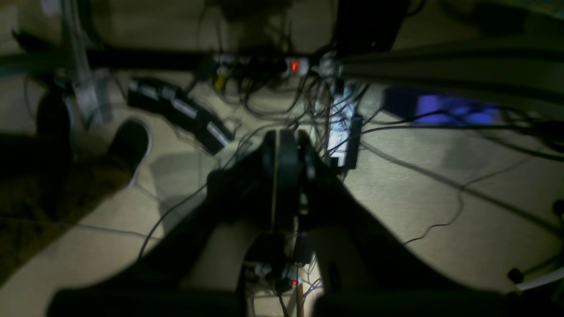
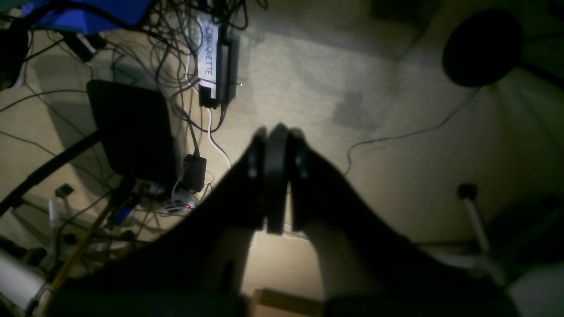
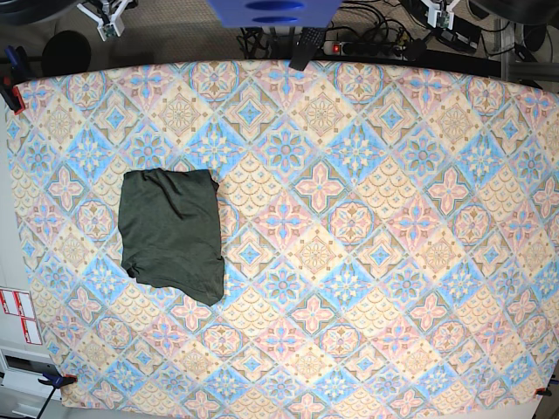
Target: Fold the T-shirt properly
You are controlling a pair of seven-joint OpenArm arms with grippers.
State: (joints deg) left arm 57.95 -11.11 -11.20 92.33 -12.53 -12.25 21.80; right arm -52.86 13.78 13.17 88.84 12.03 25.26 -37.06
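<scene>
Jaws of both grippers pressed together; T-shirt lies folded on tablecloth.

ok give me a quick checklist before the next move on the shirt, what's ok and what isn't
1. T-shirt lies in a compact folded bundle on the patterned table cover: ok.
2. Fold neatness: the lower edge runs slanted and one corner sticks out: not ok.
3. Left gripper jaws shut with no cloth in them, over the floor: ok.
4. Right gripper jaws shut, also with no cloth in them: ok.
5. Nothing lies on the shirt and no arm is over it in the base view: ok.
6. Sleeves tucked inside the bundle: cannot tell, they are hidden.
</scene>
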